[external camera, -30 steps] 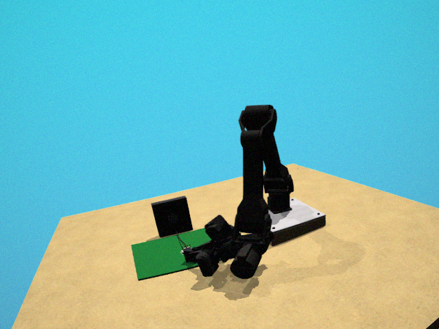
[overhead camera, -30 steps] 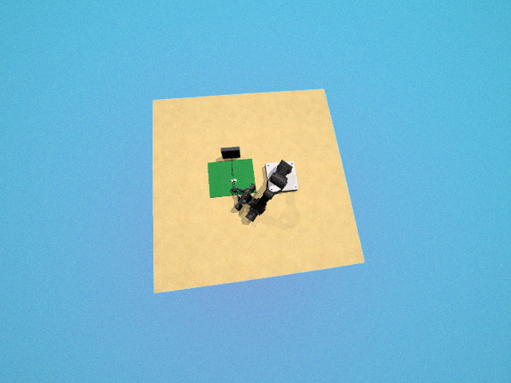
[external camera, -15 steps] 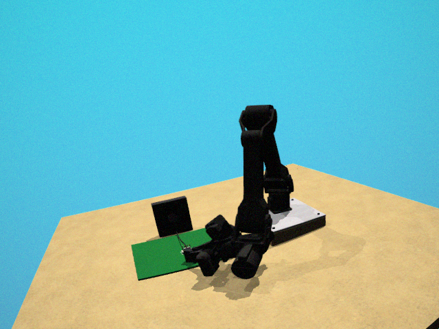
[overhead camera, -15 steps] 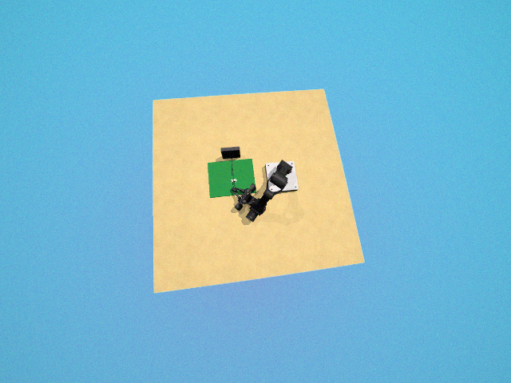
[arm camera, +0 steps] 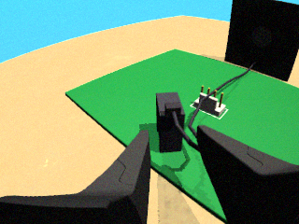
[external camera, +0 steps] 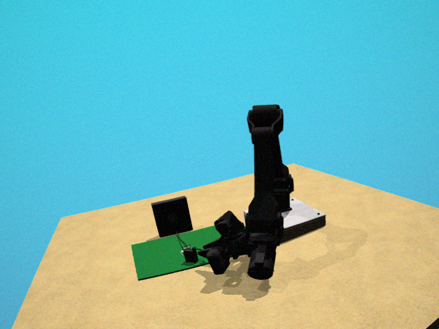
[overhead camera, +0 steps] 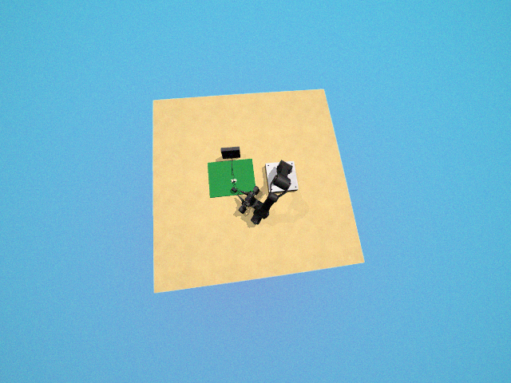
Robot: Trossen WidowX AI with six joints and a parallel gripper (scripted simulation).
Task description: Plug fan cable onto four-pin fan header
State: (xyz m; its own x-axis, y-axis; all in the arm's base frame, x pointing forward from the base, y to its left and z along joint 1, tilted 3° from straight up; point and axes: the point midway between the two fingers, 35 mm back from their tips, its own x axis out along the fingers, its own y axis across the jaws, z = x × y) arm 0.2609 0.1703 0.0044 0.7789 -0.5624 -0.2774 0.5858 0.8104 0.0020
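The black fan plug (overhead camera: 234, 190) (external camera: 191, 255) (arm camera: 170, 126) is upright over the near part of the green board (overhead camera: 220, 171) (external camera: 149, 258) (arm camera: 112, 93), beside the header and off its pins. Whether its foot touches the board is hard to tell. The white four-pin header (overhead camera: 233, 180) (arm camera: 210, 105) has its pins bare in the wrist view. My gripper (arm camera: 173, 133) is open, its fingertips apart just short of the plug, one to each side in the wrist view. The dark cable (external camera: 180, 240) (arm camera: 225, 85) runs from the plug past the header to the fan, partly hidden by the right finger.
The black square fan (overhead camera: 230, 152) (external camera: 171, 216) (arm camera: 262, 35) stands upright behind the board's far edge. The cable passes close to the header in the wrist view. The arm's white base plate (overhead camera: 270, 168) (external camera: 304, 214) is to the right of the board.
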